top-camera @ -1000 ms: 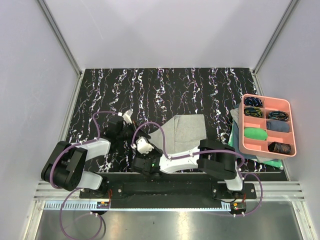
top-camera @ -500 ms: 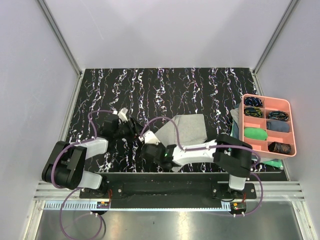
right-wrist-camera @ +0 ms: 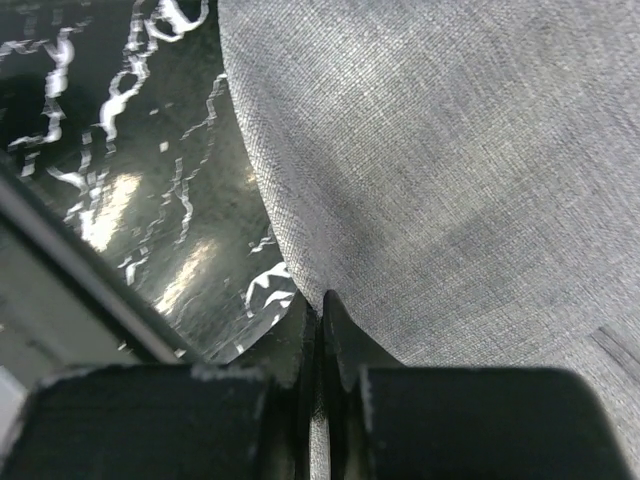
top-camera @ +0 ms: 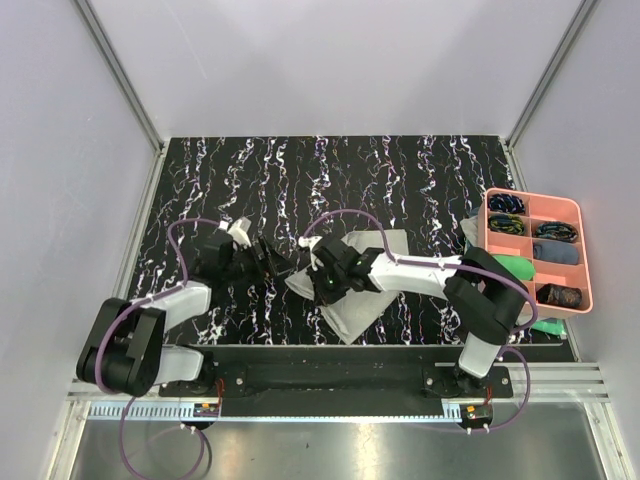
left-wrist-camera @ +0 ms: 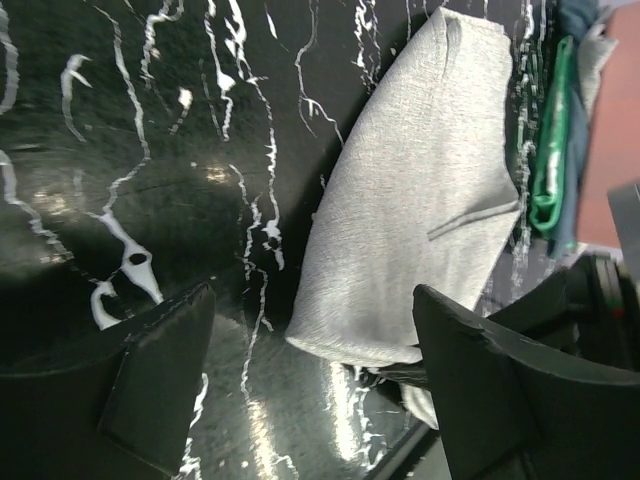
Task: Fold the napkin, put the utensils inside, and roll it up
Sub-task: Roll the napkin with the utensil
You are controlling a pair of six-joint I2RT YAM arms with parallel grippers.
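The napkin is a light grey cloth lying partly doubled over on the black marbled table, just right of centre. My right gripper is shut on its left edge. In the right wrist view the closed fingertips pinch the woven grey napkin at its border. My left gripper stands open a little to the left of the cloth. Its two dark fingers frame the napkin's rounded folded end, apart from it. The utensils are out of view.
A pink compartment tray holding rolled cloths stands at the right edge. Dark green and teal folded cloths lie beneath it, and a green folded cloth shows in the left wrist view. The enclosure walls stand close on both sides.
The left gripper has opened and shifted left. The right gripper has closed on the napkin's edge and turned in place, folding the near-left part over.
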